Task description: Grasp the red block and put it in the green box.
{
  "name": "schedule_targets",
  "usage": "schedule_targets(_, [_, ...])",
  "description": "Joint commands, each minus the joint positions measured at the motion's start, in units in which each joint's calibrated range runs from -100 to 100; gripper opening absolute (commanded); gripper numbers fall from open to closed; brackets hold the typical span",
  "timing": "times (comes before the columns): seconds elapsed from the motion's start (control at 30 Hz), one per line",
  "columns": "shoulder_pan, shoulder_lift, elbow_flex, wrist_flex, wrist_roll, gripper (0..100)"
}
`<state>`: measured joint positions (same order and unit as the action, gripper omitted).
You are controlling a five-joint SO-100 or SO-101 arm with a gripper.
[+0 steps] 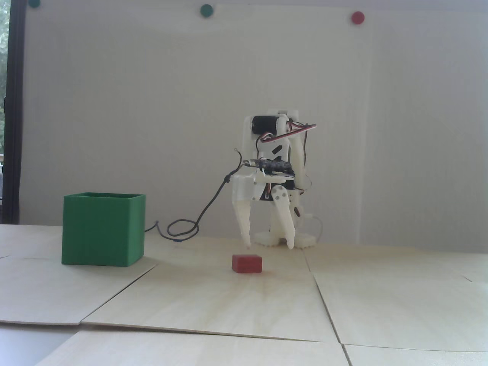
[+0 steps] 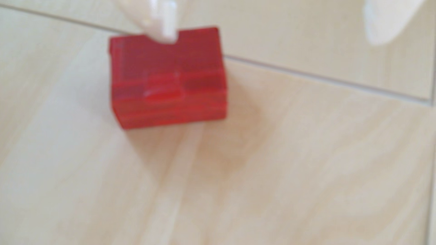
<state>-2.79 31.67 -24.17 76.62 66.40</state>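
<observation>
The red block (image 1: 247,264) lies on the light wooden table, in the middle of the fixed view. In the wrist view the red block (image 2: 167,80) fills the upper left, blurred. My white gripper (image 1: 269,247) points down just behind and above the block, jaws part open and empty. In the wrist view my gripper (image 2: 273,40) enters from the top; one fingertip (image 2: 165,28) overlaps the block's far edge and the other fingertip (image 2: 382,28) is far to the right. The green box (image 1: 103,228) stands at the left in the fixed view, open at the top, well apart from the block.
A black cable (image 1: 198,221) loops on the table between the box and the arm base (image 1: 284,238). Wooden panels (image 1: 244,305) with seams cover the table. Round green (image 1: 206,10) and red (image 1: 357,17) magnets sit on the white wall.
</observation>
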Motion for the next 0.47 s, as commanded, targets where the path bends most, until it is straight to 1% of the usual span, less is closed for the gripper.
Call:
schedule_targets(0.0, [0.0,-3.4,-4.2,1.0,-0.4,28])
schedule_targets(0.07, [1.0,-3.4,-4.3,1.8,-1.6,28])
schedule_targets(0.23, [3.0,-3.4,-4.8,2.5,-10.3,28])
schedule_targets(0.43, [3.8,-3.4,-4.4,2.6,-17.7,28])
